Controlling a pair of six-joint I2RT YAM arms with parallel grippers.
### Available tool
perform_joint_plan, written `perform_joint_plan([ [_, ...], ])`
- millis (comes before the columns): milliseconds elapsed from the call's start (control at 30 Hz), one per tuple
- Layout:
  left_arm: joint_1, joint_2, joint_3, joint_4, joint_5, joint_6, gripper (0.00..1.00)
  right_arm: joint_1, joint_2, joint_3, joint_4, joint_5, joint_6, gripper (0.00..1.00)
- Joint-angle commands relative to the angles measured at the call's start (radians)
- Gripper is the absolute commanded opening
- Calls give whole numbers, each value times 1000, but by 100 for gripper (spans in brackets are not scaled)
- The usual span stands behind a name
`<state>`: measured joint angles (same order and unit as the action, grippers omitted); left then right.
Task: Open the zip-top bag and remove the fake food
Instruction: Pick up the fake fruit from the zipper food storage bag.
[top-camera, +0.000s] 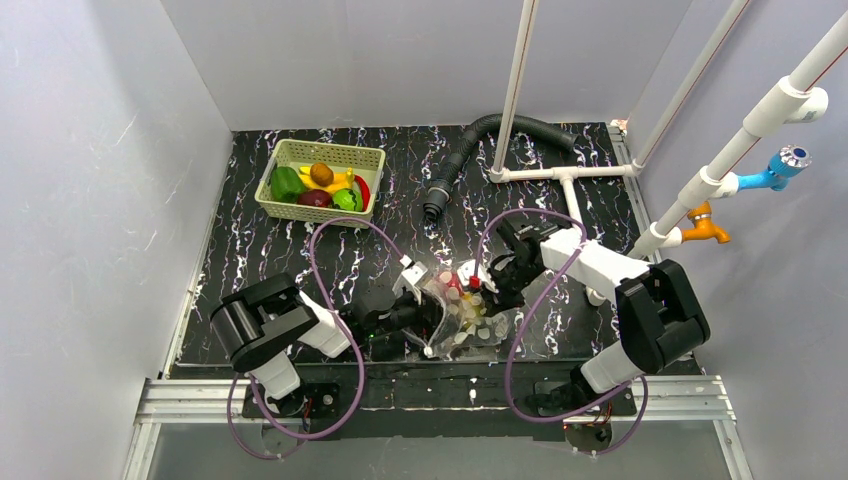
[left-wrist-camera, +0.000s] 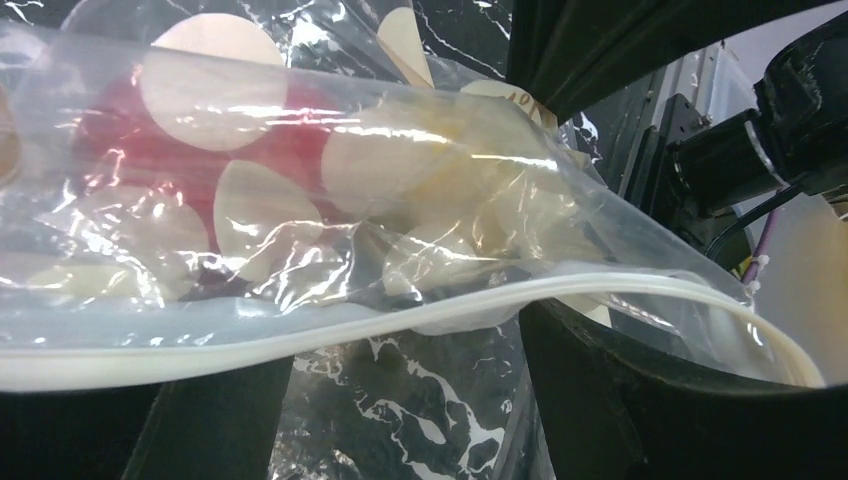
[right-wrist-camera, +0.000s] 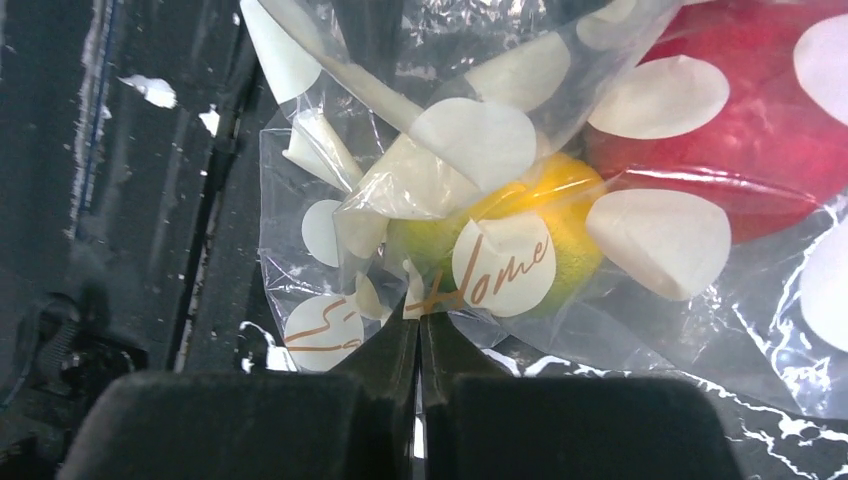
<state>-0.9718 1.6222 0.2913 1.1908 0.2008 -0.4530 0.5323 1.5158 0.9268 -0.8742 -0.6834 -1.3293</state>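
Observation:
The zip-top bag (top-camera: 465, 312), clear with white oval spots, lies crumpled near the table's front between both grippers. Inside it show fake food pieces: a red one (right-wrist-camera: 760, 130) and a yellow-green one (right-wrist-camera: 545, 205); the red piece (left-wrist-camera: 150, 150) also shows in the left wrist view. My right gripper (right-wrist-camera: 420, 318) is shut, its tips pinching the bag's film (right-wrist-camera: 330, 250) beside the yellow-green piece. My left gripper (left-wrist-camera: 400, 400) stands open at the bag's left side, and the white zip strip (left-wrist-camera: 400, 322) runs across the gap between its fingers.
A pale green lattice basket (top-camera: 330, 150) at the back left holds more fake food: green, orange, yellow, red and dark purple pieces. A black corrugated hose (top-camera: 470, 150) and white pipes (top-camera: 560, 172) stand at the back right. Grey walls enclose the table.

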Motion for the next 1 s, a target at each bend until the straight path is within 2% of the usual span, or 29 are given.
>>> perform_joint_plan([
  [0, -5, -9, 33, 59, 23, -20, 79, 28, -44, 45, -39, -71, 75, 2],
  [133, -5, 15, 48, 66, 41, -36, 81, 43, 3, 83, 27, 38, 264, 2],
  [200, -5, 33, 23, 134, 40, -55, 81, 43, 21, 97, 46, 85, 332, 8],
  [300, -5, 33, -9, 223, 29, -89, 81, 43, 18, 90, 58, 85, 357, 16],
  [367, -5, 13, 2, 198, 42, -97, 80, 46, 11, 77, 63, 71, 364, 18],
  [467, -7, -18, 53, 28, 47, -73, 81, 72, 23, 75, 73, 86, 385, 17],
  [633, -15, 5, 57, 11, 31, -73, 82, 105, 77, 127, 75, 105, 500, 13],
  [767, -28, 21, 63, -9, 9, -74, 84, 110, 108, 164, 61, 62, 541, 10],
  [800, -31, 22, 70, -18, 5, -73, 93, 111, 110, 165, 59, 48, 547, 9],
  [833, -35, 23, 77, -34, -2, -72, 98, 113, 111, 165, 57, 33, 549, 9],
  [967, -48, 11, 100, -113, -65, -66, 98, 115, 114, 170, 48, -21, 558, 8],
])
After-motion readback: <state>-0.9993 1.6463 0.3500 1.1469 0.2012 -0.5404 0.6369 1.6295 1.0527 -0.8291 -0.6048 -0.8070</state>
